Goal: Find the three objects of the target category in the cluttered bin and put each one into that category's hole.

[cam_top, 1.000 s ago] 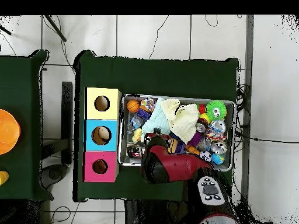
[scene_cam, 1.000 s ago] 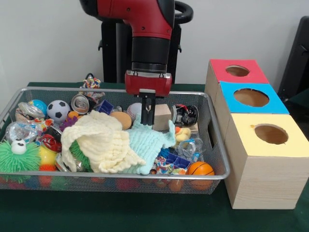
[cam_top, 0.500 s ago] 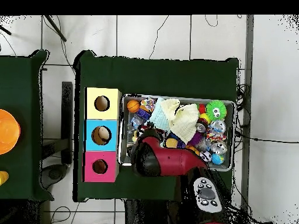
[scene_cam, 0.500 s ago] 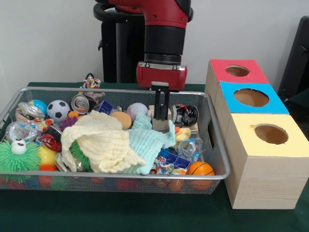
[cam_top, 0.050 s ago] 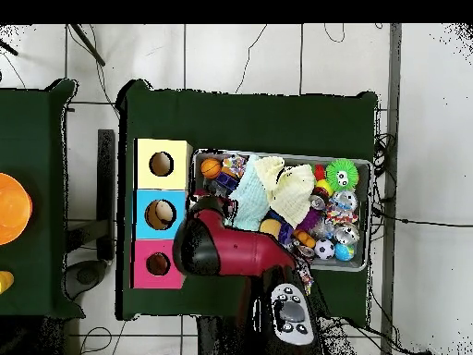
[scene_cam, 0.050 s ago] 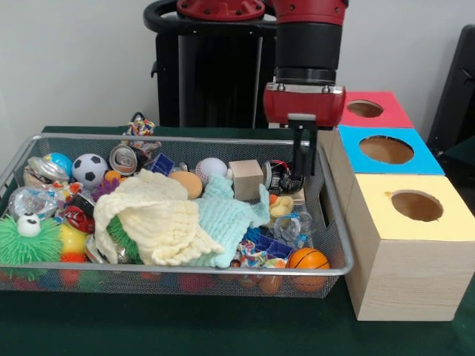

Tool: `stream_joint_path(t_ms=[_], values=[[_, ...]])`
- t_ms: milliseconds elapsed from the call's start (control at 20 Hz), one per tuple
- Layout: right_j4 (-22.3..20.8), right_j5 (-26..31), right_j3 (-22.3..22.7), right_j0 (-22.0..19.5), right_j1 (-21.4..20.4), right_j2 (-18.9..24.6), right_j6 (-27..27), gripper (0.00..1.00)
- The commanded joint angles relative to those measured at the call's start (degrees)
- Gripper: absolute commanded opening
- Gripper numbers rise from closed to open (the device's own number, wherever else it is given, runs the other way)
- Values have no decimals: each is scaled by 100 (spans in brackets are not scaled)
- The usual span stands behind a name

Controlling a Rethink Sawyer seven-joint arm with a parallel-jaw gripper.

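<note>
A robotics lab: a red and black robot arm (scene_cam, 0.050 s ago: 308, 44) stands at a table draped in dark green cloth (cam_top, 0.050 s ago: 277, 120), on a white tiled floor (cam_top, 0.050 s ago: 240, 60) with loose black cables (cam_top, 0.050 s ago: 254, 46) trailing beyond the table, and a plain white wall (scene_cam, 0.050 s ago: 74, 59) behind the arm.

front view slanting down across table; overhead straight down; both share bin (scene_cam, 0.050 s ago: 326, 215) (cam_top, 0.050 s ago: 366, 166).

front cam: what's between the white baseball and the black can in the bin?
In the front view a plain wooden cube sits between the white baseball and the black can, by the bin's far wall. The overhead view hides that stretch under the arm.
</note>
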Motion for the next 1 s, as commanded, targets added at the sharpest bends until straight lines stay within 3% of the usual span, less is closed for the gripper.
stream_joint_path(t_ms=[50,100,150,500,1000], values=[[651,479,478,-4,31,500,1470,0],[666,443,500,14,38,497,1433,0],[716,386,558,-10,38,519,1361,100],[414,227,528,37,233,332,990,100],[46,-258,524,-182,591,425,837,100]])
